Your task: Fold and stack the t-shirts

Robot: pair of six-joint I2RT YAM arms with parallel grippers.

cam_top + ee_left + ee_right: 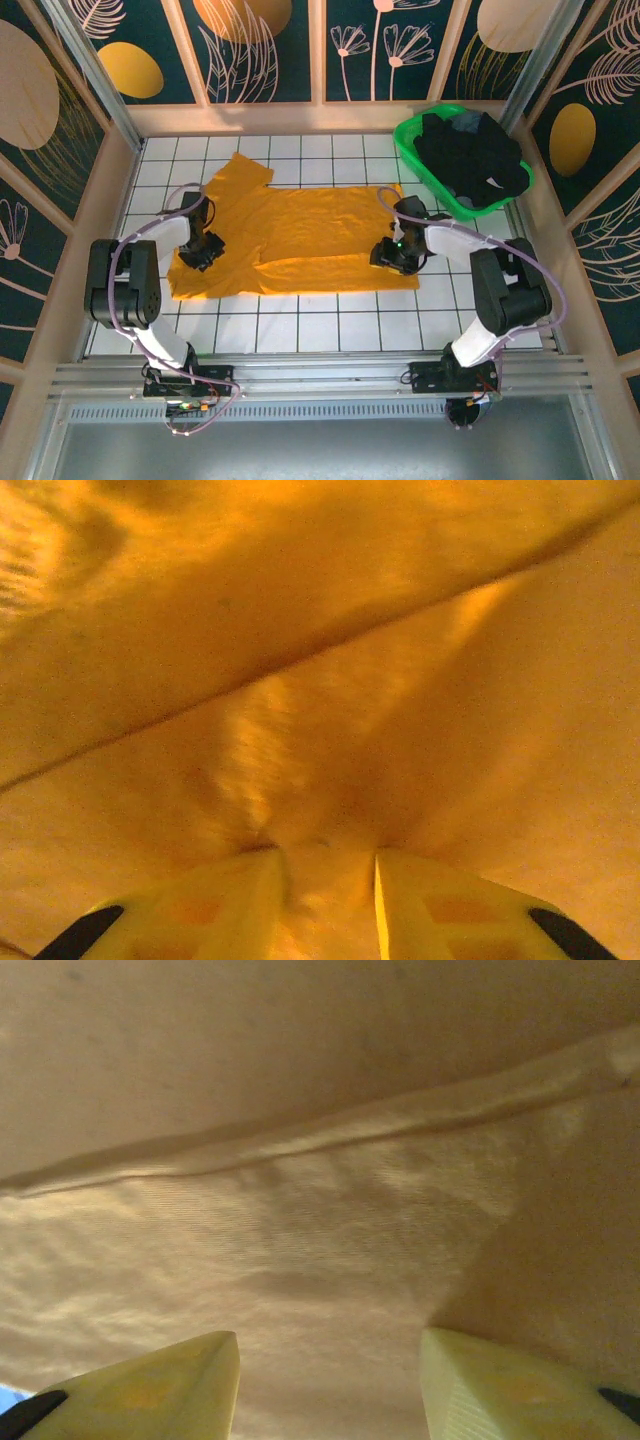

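The white tiled surface [300, 330] is walled in by patterned panels on three sides, with the arms' bases along the near edge. Bare tiles are left in front of the cloth and in a strip behind it.

Spread flat across the middle lies the plain mustard-orange t-shirt [300, 235], sleeves to the left and hem to the right. It reaches almost to the bright green plastic basket [412, 155] in the far right corner, where the dark t-shirts [470, 155] sit in a heap.

The orange shirt looks light, limp and a little clingy. It will probably sag and crease wherever it is not held, so the hem corners, shoulders and sleeve seams are the sensible places to pinch it. Folding toward the open middle seems safest. A wide swing on the right could clip the basket, and the left wall is near the sleeves.

The left claw [203, 250] sits on the sleeve end. Seen from its wrist [330, 865], its jaws are part open, with orange cloth lying loose beneath them. The right claw [392, 250] is at the hem's near corner. Its jaws [330, 1350] stand wide apart over flat fabric beside a seam ridge, and it holds nothing.
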